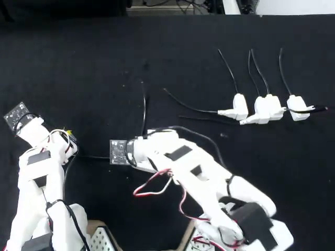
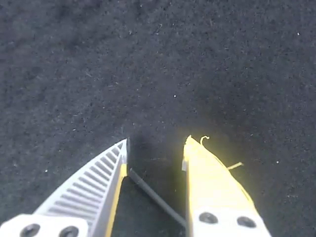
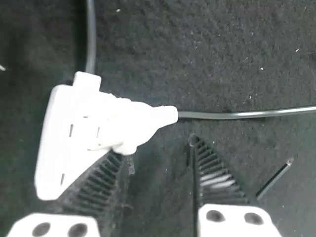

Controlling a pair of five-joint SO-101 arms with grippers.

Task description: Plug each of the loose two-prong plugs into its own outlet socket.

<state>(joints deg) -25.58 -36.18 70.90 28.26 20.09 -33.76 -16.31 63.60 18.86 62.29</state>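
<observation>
The right claw (image 3: 160, 155) is held released, with a white socket (image 3: 74, 133) just beside one finger and a plug (image 3: 148, 116) touching the socket; whether the plug is seated cannot be told. The left claw (image 2: 155, 140) is spread above the tabletop (image 2: 222, 59), with a thin cable (image 2: 153, 195) seen between its fingers.

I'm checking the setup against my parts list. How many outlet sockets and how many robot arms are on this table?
Outlet sockets: 5 (what looks like 4 in the far row, the middle two touching, plus 1 by the right pincer)
Robot arms: 2
Total: 7
</observation>
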